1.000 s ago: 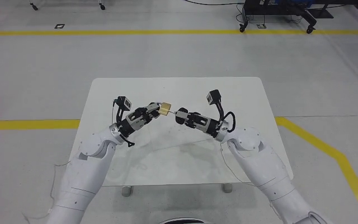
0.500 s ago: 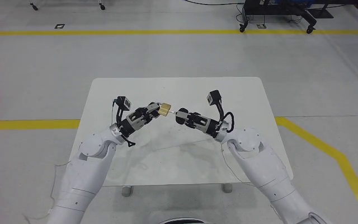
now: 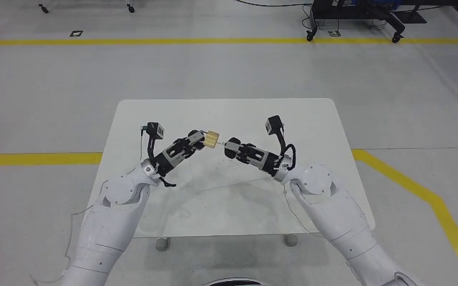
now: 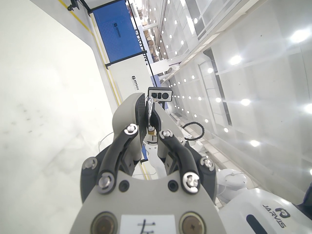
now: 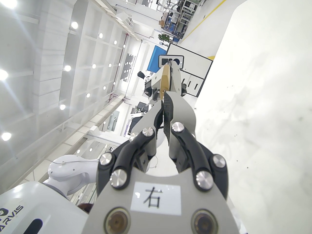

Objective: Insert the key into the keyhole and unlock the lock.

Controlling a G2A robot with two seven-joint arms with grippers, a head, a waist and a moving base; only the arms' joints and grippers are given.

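Left pincer [image 3: 203, 138] is clamped on the brass lock [image 3: 212, 139], which hangs in the air above the white table [image 3: 308, 121], toward 11 o'clock from its middle. At 4 o'clock of the lock, the right pincer [image 3: 232, 148] is closed on the key [image 3: 224, 144]; its tip reaches the lock, how deep cannot be told. The lock looks heavy, rigid and smooth, so a hold across its flat sides suits. The key looks thin, stiff and light, best pinched at its bow. The tabletop is glossy, faintly marked. A yellow floor line runs across at 12 o'clock, with a wheeled dark frame [image 3: 358, 16] at 1 o'clock.
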